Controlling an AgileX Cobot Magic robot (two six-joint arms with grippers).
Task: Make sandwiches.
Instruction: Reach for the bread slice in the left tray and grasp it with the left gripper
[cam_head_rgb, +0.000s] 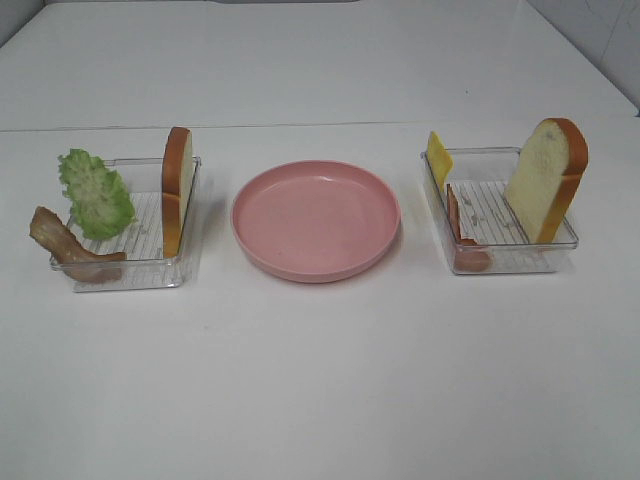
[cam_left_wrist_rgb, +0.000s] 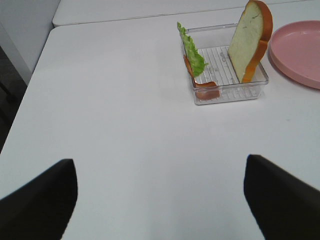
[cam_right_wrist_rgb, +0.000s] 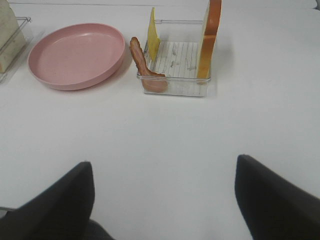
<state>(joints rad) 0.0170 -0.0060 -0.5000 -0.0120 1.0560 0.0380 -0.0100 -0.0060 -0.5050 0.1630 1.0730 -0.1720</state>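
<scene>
Across the white counter (cam_head_rgb: 320, 380) the surface is matt and evenly lit, with only a few faint specks. A thin seam (cam_head_rgb: 300, 125) runs side to side behind the trays, and a second white top lies beyond it. Pale wall tiles (cam_head_rgb: 610, 40) show at the far right corner. In the left wrist view a grey wall (cam_left_wrist_rgb: 22, 25) and a dark floor lie past the counter's edge.

At the middle sits the pink plate (cam_head_rgb: 316, 218), flat on the counter, between two clear trays and apart from both. The sandwich parts are unstacked, each in a tray. In the left tray (cam_head_rgb: 130, 283), the lettuce leaf (cam_head_rgb: 95, 193) leans on the outer wall and rises above it. The left bacon strip (cam_head_rgb: 70, 247) hangs over the near outer corner. The left bread slice (cam_head_rgb: 177, 190) stands on edge against the wall nearest the plate. In the right tray (cam_head_rgb: 510, 268), the cheese slice (cam_head_rgb: 438, 157) stands upright at the far corner on the plate side. The right bacon strip (cam_head_rgb: 462, 240) leans along that same wall, and the right bread slice (cam_head_rgb: 545, 180) tilts against the outer wall.

The left pincer (cam_left_wrist_rgb: 160, 200) is spread wide over bare counter, well short of its tray, its dark fingers (cam_left_wrist_rgb: 40, 205) gripping nothing. The right pincer (cam_right_wrist_rgb: 162, 200) gapes less wide and also holds nothing
</scene>
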